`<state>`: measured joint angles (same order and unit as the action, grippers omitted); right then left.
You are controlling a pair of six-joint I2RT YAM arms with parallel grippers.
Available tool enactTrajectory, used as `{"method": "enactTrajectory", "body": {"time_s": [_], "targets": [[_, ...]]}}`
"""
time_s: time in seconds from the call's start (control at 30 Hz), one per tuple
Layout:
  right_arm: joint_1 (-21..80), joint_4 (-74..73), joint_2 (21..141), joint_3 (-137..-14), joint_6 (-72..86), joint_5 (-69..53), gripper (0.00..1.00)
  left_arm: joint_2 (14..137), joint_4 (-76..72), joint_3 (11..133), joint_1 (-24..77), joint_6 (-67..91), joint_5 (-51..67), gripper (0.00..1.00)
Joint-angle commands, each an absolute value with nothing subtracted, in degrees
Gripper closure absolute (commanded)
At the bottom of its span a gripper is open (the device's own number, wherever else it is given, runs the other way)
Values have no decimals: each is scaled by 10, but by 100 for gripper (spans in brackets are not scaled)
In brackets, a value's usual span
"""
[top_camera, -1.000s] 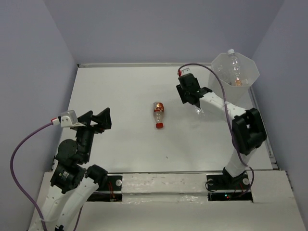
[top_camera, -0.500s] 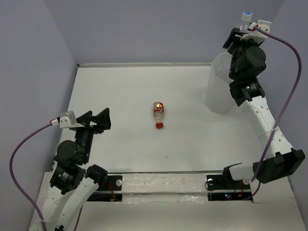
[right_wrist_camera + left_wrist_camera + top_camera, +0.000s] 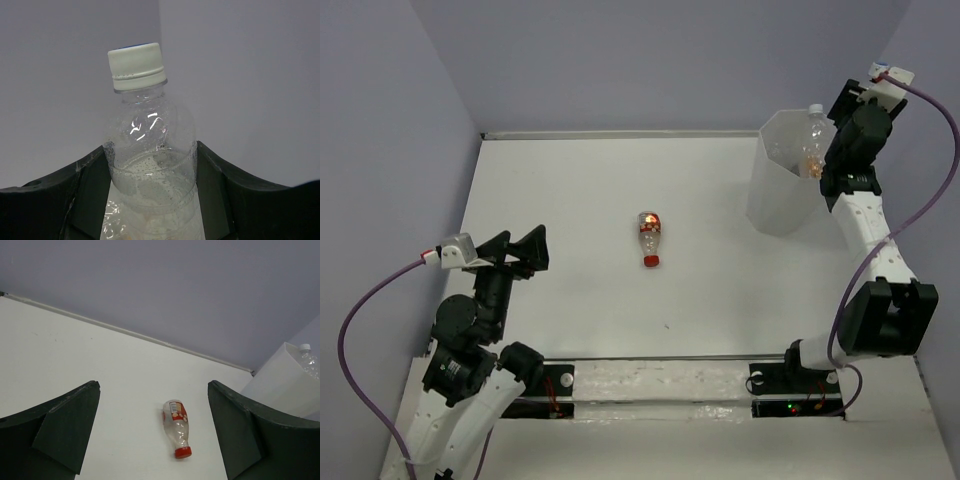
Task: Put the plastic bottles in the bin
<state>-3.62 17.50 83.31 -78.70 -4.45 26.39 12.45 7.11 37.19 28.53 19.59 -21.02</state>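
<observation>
- Down from its raised pose of half a second ago comes the right arm [image 3: 865, 215], which now reaches in beside the far-right rim of the bin [image 3: 775, 195].
- The right gripper [image 3: 150, 172] is clenched on a clear bottle [image 3: 149, 135], its fingers pressing both sides below the shoulder, white cap upward.
- A white-capped bottle [image 3: 813, 125] pokes above the rim in the overhead view (whether it is the held one, I cannot tell).
- The left gripper [image 3: 154, 390] stands released and empty, facing the red-capped bottle [image 3: 177, 427], which lies mid-table [image 3: 570, 200], well apart from the bin.
- To drop well, carry the bottle fully inside the rim before letting go. A release at the edge would likely bounce it back out.
</observation>
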Motion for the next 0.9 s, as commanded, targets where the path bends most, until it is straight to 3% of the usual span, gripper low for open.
{"method": "enactTrajectory", "body": {"time_s": [0.0, 0.43, 0.87], "targets": [[-43, 246, 847, -740, -36, 236, 54, 122, 49, 374, 289, 189, -214, 1], [-43, 263, 819, -679, 16, 187, 53, 127, 48, 374, 289, 188, -214, 1], [-43, 255, 734, -736, 46, 93, 54, 131, 47, 375, 288, 188, -213, 1]]}}
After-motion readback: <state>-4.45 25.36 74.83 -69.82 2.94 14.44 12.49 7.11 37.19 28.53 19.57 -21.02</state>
